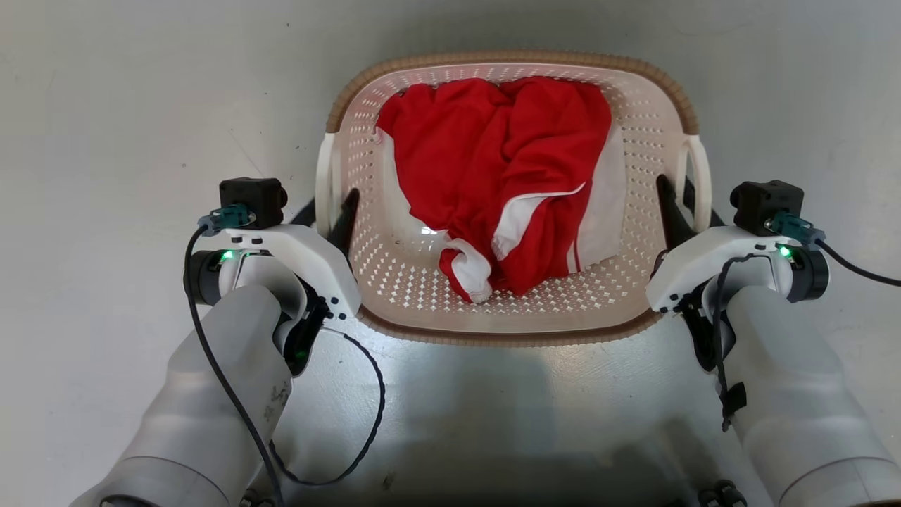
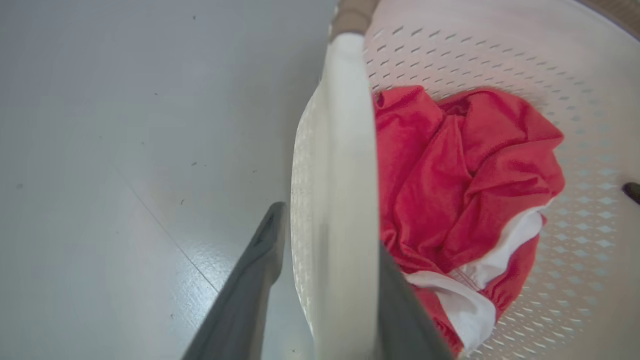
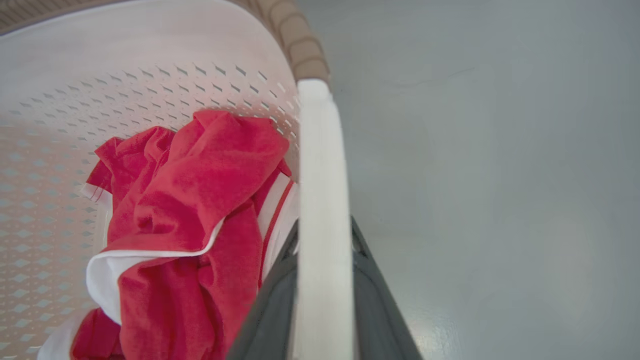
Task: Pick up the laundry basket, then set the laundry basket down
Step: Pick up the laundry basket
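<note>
The cream laundry basket [image 1: 394, 282] with its brown rim stands on the grey floor, straight ahead in the head view. My left gripper [image 1: 329, 208] straddles its white left handle [image 2: 345, 125]. There the inner finger [image 2: 400, 310] lies against the handle and the outer finger [image 2: 250, 280] stands a gap away, so this gripper is open. On the other side, my right gripper [image 1: 683, 193] is at the white right handle [image 3: 320, 150], with a dark finger pressed on each side of it [image 3: 324, 227].
A crumpled red and white garment [image 1: 493, 162] lies inside the basket. Bare grey floor [image 1: 105, 105] surrounds the basket on all sides. A black cable [image 1: 373, 415] loops from my left wrist down over the floor near the basket's front rim.
</note>
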### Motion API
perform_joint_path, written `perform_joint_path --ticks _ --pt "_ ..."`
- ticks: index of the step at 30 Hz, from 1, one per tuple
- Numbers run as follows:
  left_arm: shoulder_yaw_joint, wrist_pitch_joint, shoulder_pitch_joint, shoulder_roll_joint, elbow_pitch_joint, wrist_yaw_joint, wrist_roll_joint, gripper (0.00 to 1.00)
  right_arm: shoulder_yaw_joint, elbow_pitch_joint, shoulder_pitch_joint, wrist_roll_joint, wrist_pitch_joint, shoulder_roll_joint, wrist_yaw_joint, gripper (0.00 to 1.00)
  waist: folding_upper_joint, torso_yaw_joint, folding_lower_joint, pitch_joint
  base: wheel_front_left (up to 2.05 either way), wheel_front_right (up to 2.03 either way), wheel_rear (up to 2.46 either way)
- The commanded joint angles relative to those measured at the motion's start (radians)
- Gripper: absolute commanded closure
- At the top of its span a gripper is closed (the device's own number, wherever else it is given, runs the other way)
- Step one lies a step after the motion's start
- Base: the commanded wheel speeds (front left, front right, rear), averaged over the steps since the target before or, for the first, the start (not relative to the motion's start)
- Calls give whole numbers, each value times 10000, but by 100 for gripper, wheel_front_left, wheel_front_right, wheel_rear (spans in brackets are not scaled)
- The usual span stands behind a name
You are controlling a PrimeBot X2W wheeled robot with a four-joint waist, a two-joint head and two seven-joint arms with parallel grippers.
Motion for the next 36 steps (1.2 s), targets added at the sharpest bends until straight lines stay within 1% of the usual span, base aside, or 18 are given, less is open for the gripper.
perform_joint_path --ticks 1,2,10,15,22,25,27,36 --pt "1 -59 -24 301 -4 -58 -175 89 186 112 215 -12 -107 101 44 87 0 19 0 26 0 0 0" --pt "-90 -59 -56 310 8 -58 -256 100 190 139 189 -3 -107 94 44 100 0 32 0 35 0 0 0" --pt "-697 -61 -83 379 32 -58 -831 100 313 292 189 56 -107 81 44 100 0 86 0 -266 0 0 0" --pt "-1048 -56 69 332 237 -58 -1218 100 539 434 333 232 -107 93 44 100 0 31 0 -797 0 0 0" --pt "-1541 217 347 298 380 -58 -1718 100 1060 1031 484 639 -107 105 44 100 0 13 0 -1609 0 0 0" --pt "-1706 483 530 304 486 -58 -2019 100 1421 1361 525 1009 -107 108 44 100 0 22 0 -2067 0 0 0" --pt "-1842 735 729 344 608 -58 -2295 100 1947 1569 569 1490 -46 110 44 100 0 -30 0 -2583 0 0 0" --pt "-2167 1426 1432 370 858 -58 -2992 100 3159 1739 1140 2924 393 111 44 100 0 -191 0 -4320 0 0 0"
